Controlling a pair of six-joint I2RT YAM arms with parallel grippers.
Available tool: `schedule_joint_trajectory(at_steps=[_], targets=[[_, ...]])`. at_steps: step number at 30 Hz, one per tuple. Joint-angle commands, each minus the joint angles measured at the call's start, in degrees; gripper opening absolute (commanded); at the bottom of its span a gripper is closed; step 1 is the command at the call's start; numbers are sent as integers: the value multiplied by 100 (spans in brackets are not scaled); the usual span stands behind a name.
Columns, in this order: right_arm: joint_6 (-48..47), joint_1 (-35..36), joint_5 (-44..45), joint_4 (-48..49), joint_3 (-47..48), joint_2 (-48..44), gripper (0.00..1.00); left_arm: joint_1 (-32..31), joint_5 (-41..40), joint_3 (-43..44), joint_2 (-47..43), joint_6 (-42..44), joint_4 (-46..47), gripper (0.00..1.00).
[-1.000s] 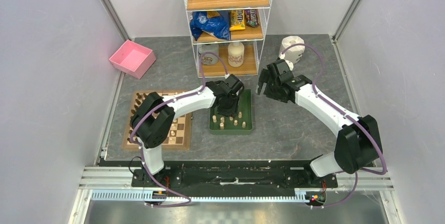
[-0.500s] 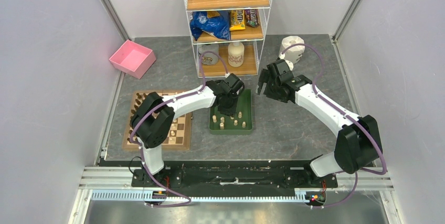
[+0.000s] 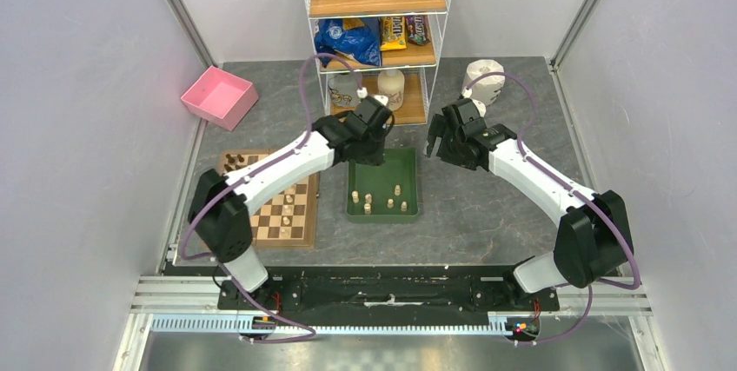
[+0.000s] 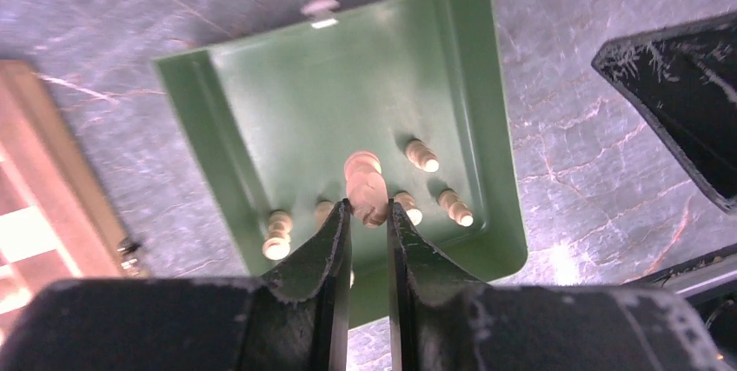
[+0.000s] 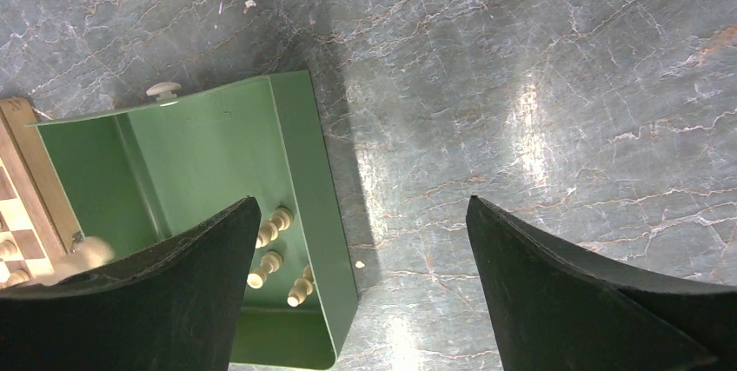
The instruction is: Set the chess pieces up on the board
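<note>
Piece (image 4: 365, 182), pale, pinched in L gripper (image 4: 367, 208), long axis prob. near-vertical; R gripper (image 5: 362, 206) agape.

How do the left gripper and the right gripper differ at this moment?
The left gripper is shut on a pale piece; the right gripper is open and empty. The left hangs over the tray; the right over the table beside it. Both point down.

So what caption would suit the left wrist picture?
Left gripper holds a pale chess piece over the green tray.
</note>
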Motion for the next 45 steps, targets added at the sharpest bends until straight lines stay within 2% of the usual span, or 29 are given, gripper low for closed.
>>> schedule_joint_trajectory(at_steps=[1, 10, 13, 29, 45], targets=[[-16, -33, 26, 117, 48, -68, 97, 438, -432, 146, -570, 233, -382, 8], [-3, -30, -142, 180, 48, 4, 97, 2031, -162, -843, -1132, 442, -325, 6], [-7, -31, -146, 180, 40, 10, 97, 2291, -128, -1038, -1105, 582, -226, 6], [-35, -32, -171, 186, 48, 68, 97, 2659, -169, -1723, -697, 565, 145, 5], [-56, -36, -218, 179, 58, 105, 97, 2944, -76, -1728, -407, 704, 492, 5]])
